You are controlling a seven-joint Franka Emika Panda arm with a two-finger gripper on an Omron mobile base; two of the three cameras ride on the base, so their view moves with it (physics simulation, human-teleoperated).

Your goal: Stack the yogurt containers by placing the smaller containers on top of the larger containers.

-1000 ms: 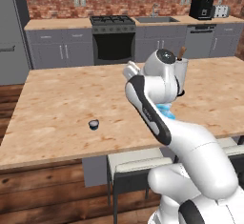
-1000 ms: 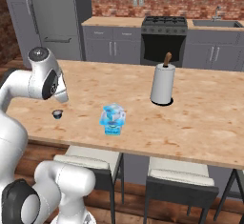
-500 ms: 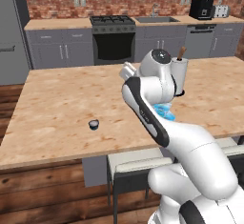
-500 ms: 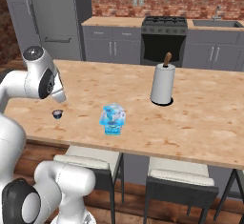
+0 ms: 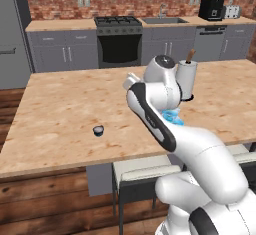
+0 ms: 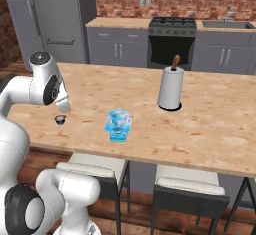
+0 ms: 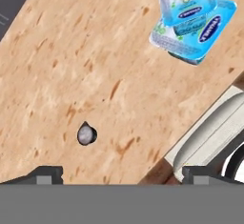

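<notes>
The wooden island counter (image 6: 210,129) is being occupied by a white paper towel roll (image 6: 170,89) standing upright well behind a squarish light-blue yogurt tub (image 7: 209,32); a small translucent blue cup (image 7: 187,1) is being carried on that tub. The tiny dark cup (image 7: 86,134) is sitting alone, well apart. The gripper (image 7: 121,174) is being held above the counter, jaws spread wide, nothing grasped.

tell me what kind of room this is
A home kitchen, rendered: a stove and sink along a brick back wall, a fridge to one side, and a wooden island counter with stools.
</notes>
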